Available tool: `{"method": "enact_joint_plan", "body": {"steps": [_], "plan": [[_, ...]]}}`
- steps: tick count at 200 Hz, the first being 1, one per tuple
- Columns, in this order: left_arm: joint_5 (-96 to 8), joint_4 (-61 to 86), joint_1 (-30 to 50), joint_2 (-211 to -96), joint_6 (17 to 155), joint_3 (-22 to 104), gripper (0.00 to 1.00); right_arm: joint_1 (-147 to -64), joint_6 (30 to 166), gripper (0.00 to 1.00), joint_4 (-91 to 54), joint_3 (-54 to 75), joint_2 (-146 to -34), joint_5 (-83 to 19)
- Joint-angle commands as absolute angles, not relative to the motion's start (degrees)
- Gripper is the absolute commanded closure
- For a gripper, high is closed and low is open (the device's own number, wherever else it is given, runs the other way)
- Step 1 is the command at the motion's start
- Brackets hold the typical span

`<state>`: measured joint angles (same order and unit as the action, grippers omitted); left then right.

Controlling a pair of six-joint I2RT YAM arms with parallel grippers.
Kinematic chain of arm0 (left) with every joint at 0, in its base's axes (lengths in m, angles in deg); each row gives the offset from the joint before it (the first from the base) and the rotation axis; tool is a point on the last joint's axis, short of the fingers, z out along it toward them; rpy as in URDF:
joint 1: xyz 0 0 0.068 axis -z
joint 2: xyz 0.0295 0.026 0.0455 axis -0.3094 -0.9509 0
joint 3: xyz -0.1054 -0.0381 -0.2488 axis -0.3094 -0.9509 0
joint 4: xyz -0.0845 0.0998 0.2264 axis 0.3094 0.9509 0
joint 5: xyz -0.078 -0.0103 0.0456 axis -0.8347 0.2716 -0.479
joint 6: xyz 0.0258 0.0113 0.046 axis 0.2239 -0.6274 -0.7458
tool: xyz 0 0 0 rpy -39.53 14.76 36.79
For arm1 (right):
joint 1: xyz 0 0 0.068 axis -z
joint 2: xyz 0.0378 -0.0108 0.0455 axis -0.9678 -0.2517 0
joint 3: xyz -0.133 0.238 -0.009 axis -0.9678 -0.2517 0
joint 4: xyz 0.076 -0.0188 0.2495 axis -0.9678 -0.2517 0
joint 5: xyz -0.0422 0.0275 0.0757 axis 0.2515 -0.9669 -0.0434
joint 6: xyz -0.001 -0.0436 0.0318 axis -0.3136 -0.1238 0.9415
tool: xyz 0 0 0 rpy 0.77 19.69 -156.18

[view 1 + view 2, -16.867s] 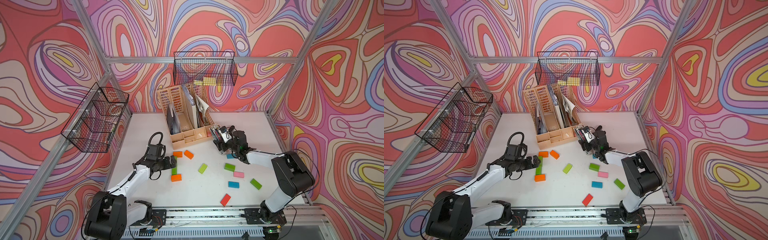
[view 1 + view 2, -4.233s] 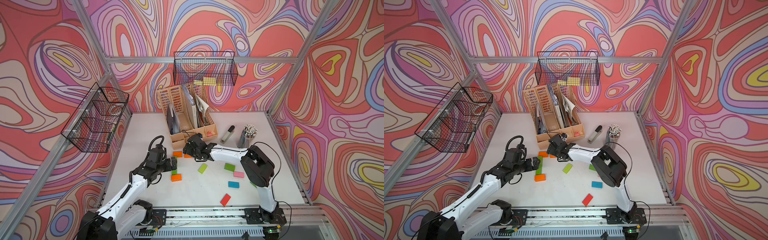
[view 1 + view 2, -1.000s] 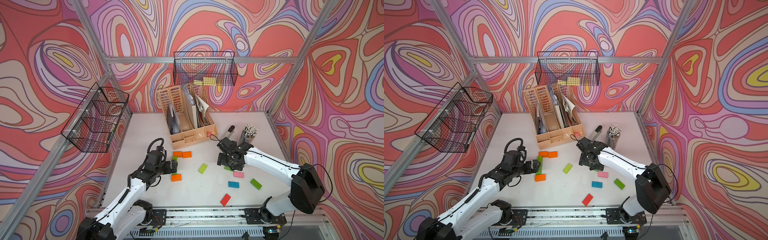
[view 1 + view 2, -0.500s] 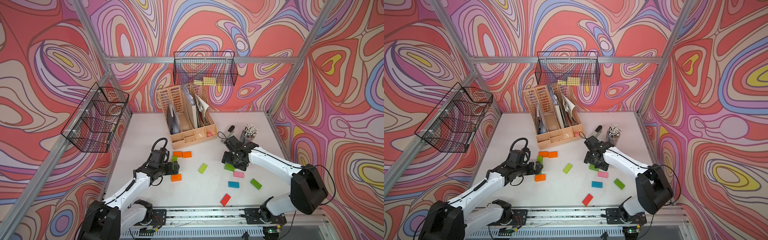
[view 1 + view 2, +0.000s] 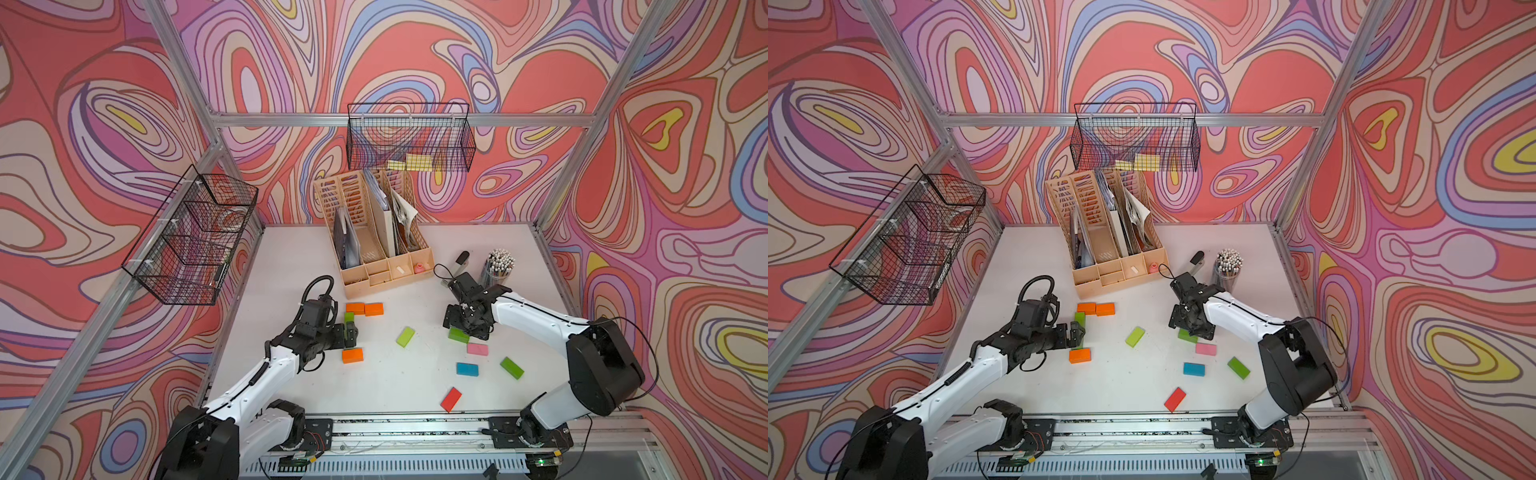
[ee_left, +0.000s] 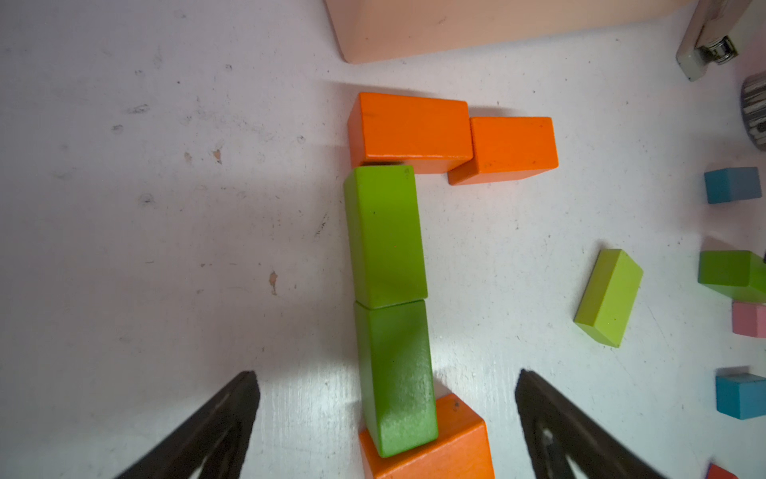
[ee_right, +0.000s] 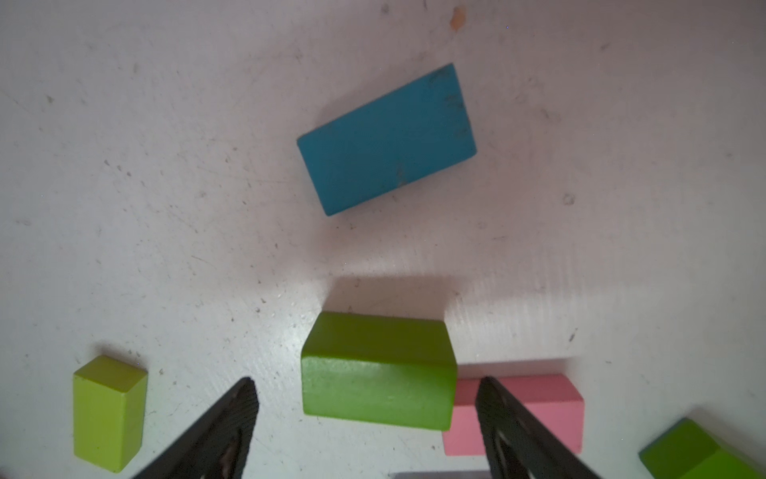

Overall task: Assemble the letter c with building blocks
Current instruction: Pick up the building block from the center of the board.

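A partial letter of building blocks lies left of centre: two orange blocks (image 5: 364, 308) in a row, two green blocks (image 6: 383, 236) in a column below them, and an orange block (image 5: 352, 355) at the column's foot. My left gripper (image 5: 351, 332) is open, its fingers wide on either side of the lower green block (image 6: 396, 373). My right gripper (image 5: 465, 326) hangs over a loose green block (image 7: 377, 373), open, with gaps on both sides. Beside that block lie a pink block (image 7: 534, 410) and a blue block (image 7: 387, 139).
Loose blocks: lime (image 5: 405, 336), pink (image 5: 477, 349), blue (image 5: 467, 369), green (image 5: 511, 368), red (image 5: 451, 399). A beige file organizer (image 5: 374, 232) stands at the back, with a stapler (image 5: 460, 262) and pencil cup (image 5: 498, 266) to its right. Wire baskets (image 5: 409, 141) hang on the walls.
My right gripper has moved right and down over the loose green block, its jaws a little wider. The left arm has shifted slightly beside the green column.
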<state>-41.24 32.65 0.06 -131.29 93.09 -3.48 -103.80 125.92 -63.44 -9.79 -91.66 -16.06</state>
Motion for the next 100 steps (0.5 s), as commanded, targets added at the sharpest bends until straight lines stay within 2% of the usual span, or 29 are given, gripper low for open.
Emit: {"method": "enact_joint_plan", "body": {"steps": [1,73,100], "plan": [[-40.45,31.72,0.33,-131.63,92.36,-3.05,0.01,-103.15,124.53,0.15,-62.89,-10.22,-92.95,-16.36],[-40.64,31.77,0.26,-131.81,92.09,-3.03,0.01,-102.93,122.19,0.19,-62.22,-11.61,-93.34,-17.2],[-40.38,32.1,0.3,-130.95,92.11,-3.05,0.0,-102.97,121.56,0.29,-61.3,-11.94,-93.53,-17.63]]}}
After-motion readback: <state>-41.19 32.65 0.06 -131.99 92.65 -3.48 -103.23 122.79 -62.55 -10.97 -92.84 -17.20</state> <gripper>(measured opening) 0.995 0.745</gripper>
